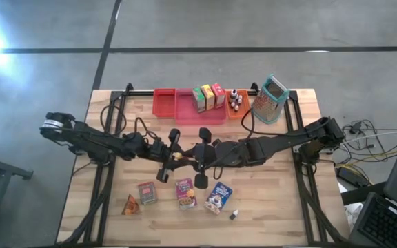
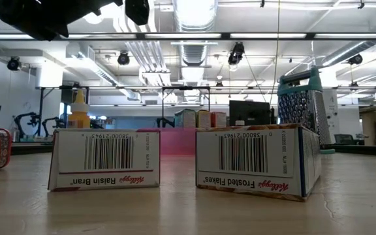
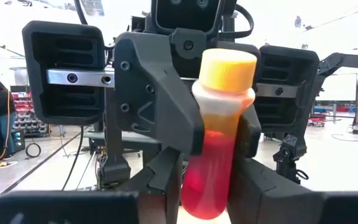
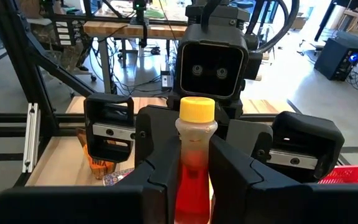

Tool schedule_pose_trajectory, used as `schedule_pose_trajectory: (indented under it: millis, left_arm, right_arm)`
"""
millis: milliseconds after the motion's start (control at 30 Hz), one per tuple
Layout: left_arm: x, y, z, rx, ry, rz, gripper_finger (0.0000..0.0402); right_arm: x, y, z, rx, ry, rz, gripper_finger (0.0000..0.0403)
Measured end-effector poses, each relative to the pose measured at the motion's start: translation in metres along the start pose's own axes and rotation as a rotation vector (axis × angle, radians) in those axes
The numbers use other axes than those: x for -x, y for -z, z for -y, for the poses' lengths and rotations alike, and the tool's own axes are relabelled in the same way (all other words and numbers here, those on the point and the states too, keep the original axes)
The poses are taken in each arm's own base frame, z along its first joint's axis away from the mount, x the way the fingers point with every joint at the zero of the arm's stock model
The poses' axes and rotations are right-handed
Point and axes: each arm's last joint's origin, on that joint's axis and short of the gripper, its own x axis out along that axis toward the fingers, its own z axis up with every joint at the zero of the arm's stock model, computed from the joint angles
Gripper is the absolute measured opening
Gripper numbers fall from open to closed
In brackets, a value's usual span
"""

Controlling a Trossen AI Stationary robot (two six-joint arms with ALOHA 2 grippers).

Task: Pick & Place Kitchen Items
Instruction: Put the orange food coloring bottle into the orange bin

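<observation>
Two hands meet over the middle of the wooden surface (image 1: 288, 207) with a small yellow-capped bottle (image 3: 219, 134) of red liquid caught between them. The left hand (image 1: 169, 157) has its fingers closing round the bottle's lower body, while the right hand (image 1: 200, 160), facing it head-on, has its fingers pressed against the bottle's sides; both appear to grip it at once, in what looks like a handover. The bottle stands roughly upright, cap uppermost, its long axis running across the line joining the two wrists, its cap nearer to the left wrist than to the right. Below them lie cereal boxes (image 1: 185, 193); farther off, trays (image 1: 178, 103) and a grater (image 1: 271, 98) line the far edge.
</observation>
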Motion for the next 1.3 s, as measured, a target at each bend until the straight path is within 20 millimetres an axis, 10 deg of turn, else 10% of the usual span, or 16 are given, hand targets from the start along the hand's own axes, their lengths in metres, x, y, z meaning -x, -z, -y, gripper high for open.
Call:
schedule_pose_trajectory:
  millis: [1300]
  left_arm:
    - [0.0003, 0.0009, -0.0001, 0.045, -0.003, -0.008, 0.0084]
  right_arm:
    - [0.0005, 0.0009, 0.0004, 0.007, 0.001, -0.012, 0.0051]
